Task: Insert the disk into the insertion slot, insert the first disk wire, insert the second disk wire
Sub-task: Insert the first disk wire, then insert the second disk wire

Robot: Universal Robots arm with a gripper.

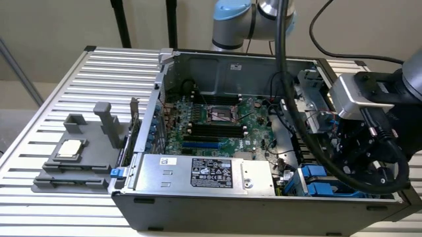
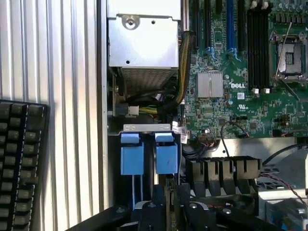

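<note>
The end effector (image 2: 168, 208) of a Universal Robots arm (image 1: 237, 22) is pictured lowered into the open computer case (image 1: 264, 205). It is positioned just beside the silver power-supply box (image 1: 197, 173), on the exterior view's right of that box. The end effector is partly open.

The insertion slot (image 1: 315, 180), marked by its bright blue rails, is found in the case corner next to the power-supply box, directly under the end effector. In the wrist view, two blue tabs (image 2: 131, 154) are shown side by side in this bay, between the end effector and the power-supply box. The disk's silver body is hidden among these blue parts, so it cannot be told whether the disk is seated there.

The green board (image 1: 224, 126) is seen lying flat inside the case, beyond the power-supply box. A grey fixture (image 1: 79, 168) carrying a small silver chip (image 1: 69, 149) is set on the slatted metal desk (image 1: 112, 64). It lies outside the case, close to the power-supply box on the exterior view's left. A black keyboard (image 2: 19, 163) is laid on the desk across the case wall from the power-supply box. A thick black cable (image 1: 283, 74) is draped down over the case from above.
</note>
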